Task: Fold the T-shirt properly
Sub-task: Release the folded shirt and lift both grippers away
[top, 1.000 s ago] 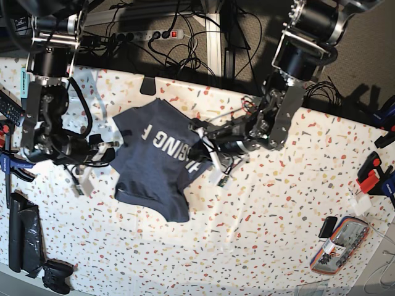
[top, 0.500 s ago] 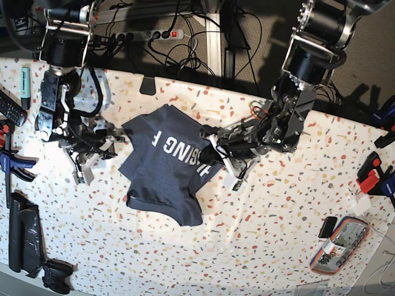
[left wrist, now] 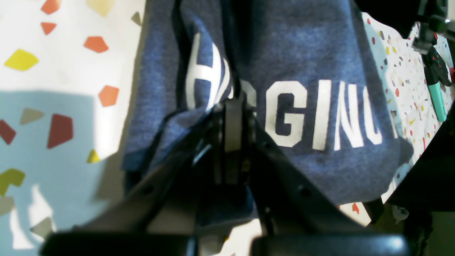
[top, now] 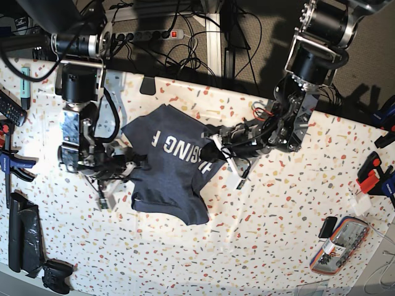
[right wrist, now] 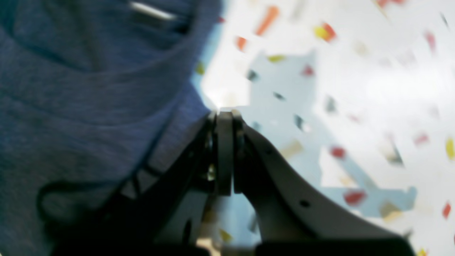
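The left arm reaches down from the far edge of the table (top: 278, 234) and bends low toward its middle, its left gripper (top: 213, 145) slanting down with the jaws pressed together on a fold of the T-shirt (top: 170, 163) right at the white lettering. From the left wrist view the fingertips (left wrist: 233, 106) are closed over bunched cloth that covers part of the letters, so the word cannot be read whole. The right arm hangs down from above on the other side, elbow bent, its right gripper (top: 129, 166) at the shirt's opposite edge. In the blurred right wrist view its jaws (right wrist: 224, 117) sit together at the hem, but whether cloth is pinched between them is hard to make out. The shirt lies crumpled mid-table between both arms, lettering upward, its lower part doubled under.
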